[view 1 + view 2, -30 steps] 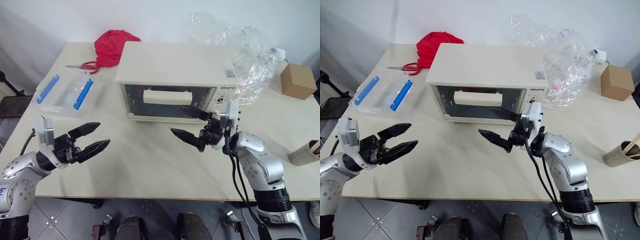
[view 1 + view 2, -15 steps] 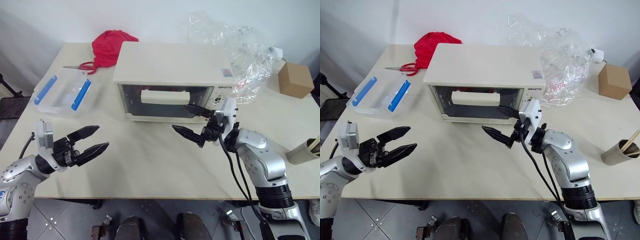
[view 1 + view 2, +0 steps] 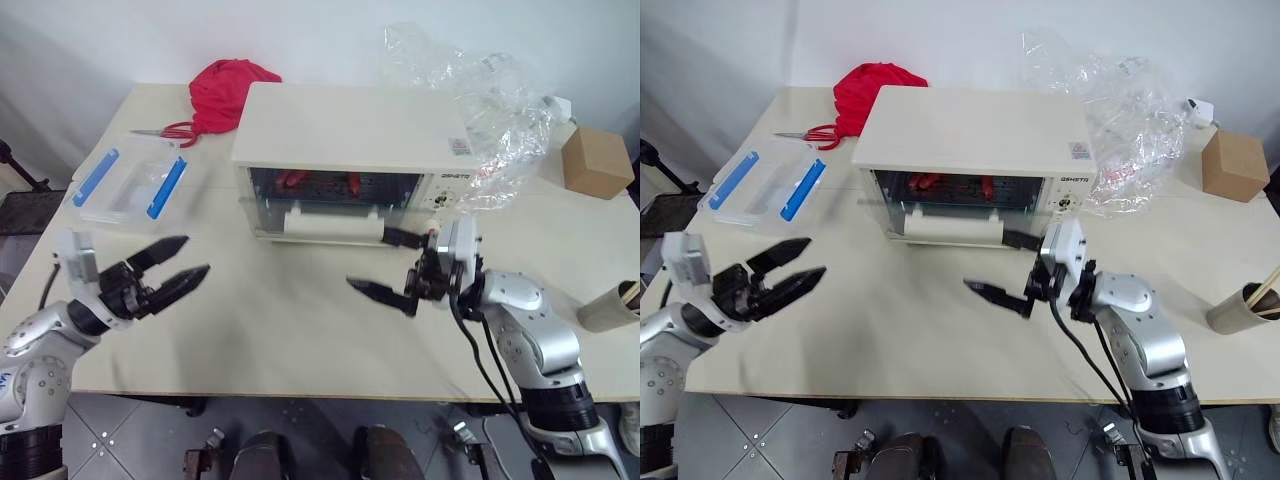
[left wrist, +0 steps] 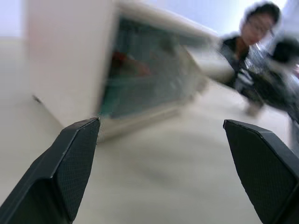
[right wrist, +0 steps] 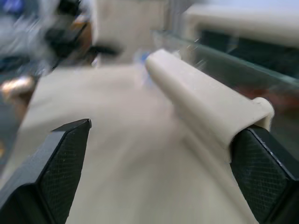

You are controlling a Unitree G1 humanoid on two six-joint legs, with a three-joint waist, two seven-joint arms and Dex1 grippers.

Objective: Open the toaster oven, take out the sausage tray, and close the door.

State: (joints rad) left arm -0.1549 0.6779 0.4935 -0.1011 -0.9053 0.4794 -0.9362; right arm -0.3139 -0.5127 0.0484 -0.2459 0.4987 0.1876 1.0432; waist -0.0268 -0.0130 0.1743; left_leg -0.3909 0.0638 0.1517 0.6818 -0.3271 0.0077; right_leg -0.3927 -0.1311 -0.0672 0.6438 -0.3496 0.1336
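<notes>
The cream-white toaster oven [image 3: 350, 125] stands at the table's middle. Its glass door [image 3: 320, 205] hangs partly open, tilted outward from the top, with the bar handle [image 3: 332, 225] low in front. Reddish sausages [image 3: 290, 180] of the sausage tray show inside behind the door's top edge; the tray's metal is hard to make out. My right gripper [image 3: 368, 260] is open at the handle's right end, and the handle [image 5: 201, 102] lies between its fingers, against one fingertip [image 5: 261, 163]. My left gripper [image 3: 196, 254] is open and empty over the table, left of the oven.
A clear plastic box with blue clips [image 3: 130, 185] lies at the left, with a red cloth [image 3: 225, 90] and scissors behind it. Crumpled clear plastic [image 3: 480, 90], a cardboard box [image 3: 595, 160] and a cup [image 3: 610, 305] sit to the right. A blurred person [image 4: 247, 42] is beyond the table.
The door has swung from shut to partly open, its handle dropping lower. My right gripper moved down and toward me with the handle. My left gripper shifted slightly left.
</notes>
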